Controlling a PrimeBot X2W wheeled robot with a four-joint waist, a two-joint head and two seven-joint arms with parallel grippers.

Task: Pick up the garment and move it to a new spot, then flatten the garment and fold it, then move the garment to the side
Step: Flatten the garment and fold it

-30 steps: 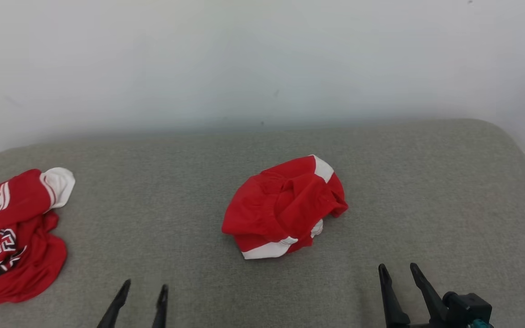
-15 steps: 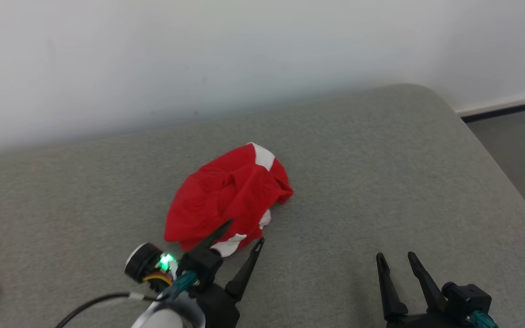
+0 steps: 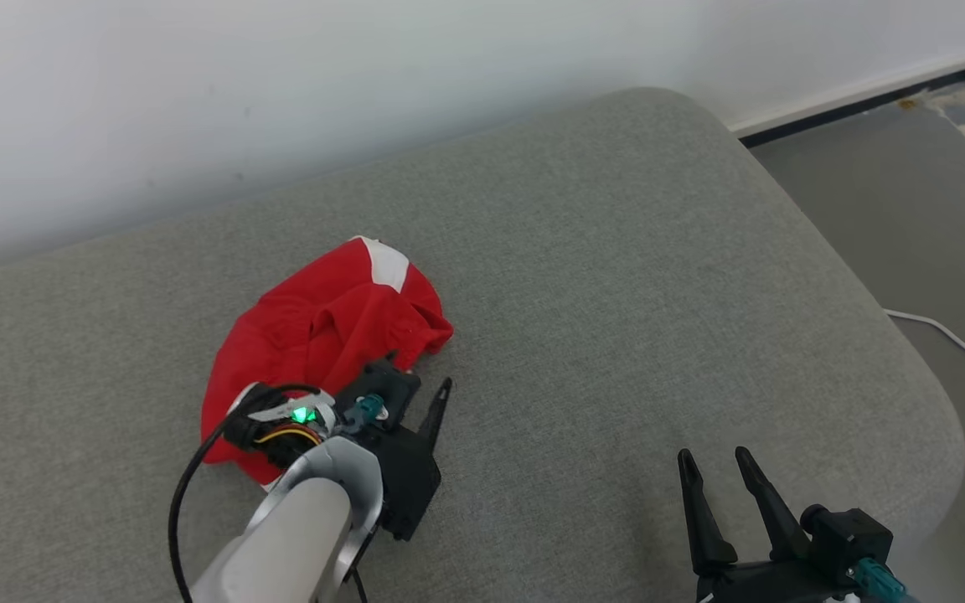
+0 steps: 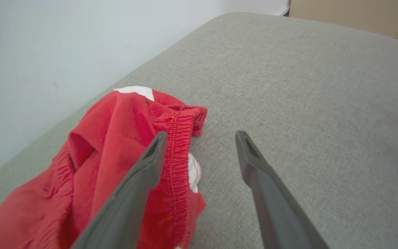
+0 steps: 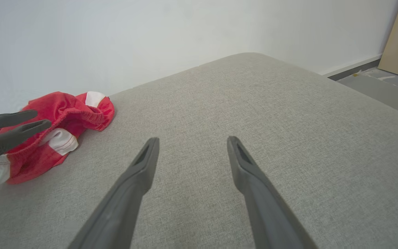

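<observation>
your left claw, spread wide, straddles the edge of the red garment; your right claw is spread and empty, well apart.

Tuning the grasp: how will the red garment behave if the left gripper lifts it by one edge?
Probably floppy: the garment lies crumpled in soft folds, so it should drape and unfurl below the left gripper. Likely light, as the cloth looks thin. The gathered elastic hem should give a thicker, less slippery pinch.

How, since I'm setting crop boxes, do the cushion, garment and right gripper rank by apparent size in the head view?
1. cushion
2. garment
3. right gripper, though it sits nearest the camera, which enlarges it.
</observation>
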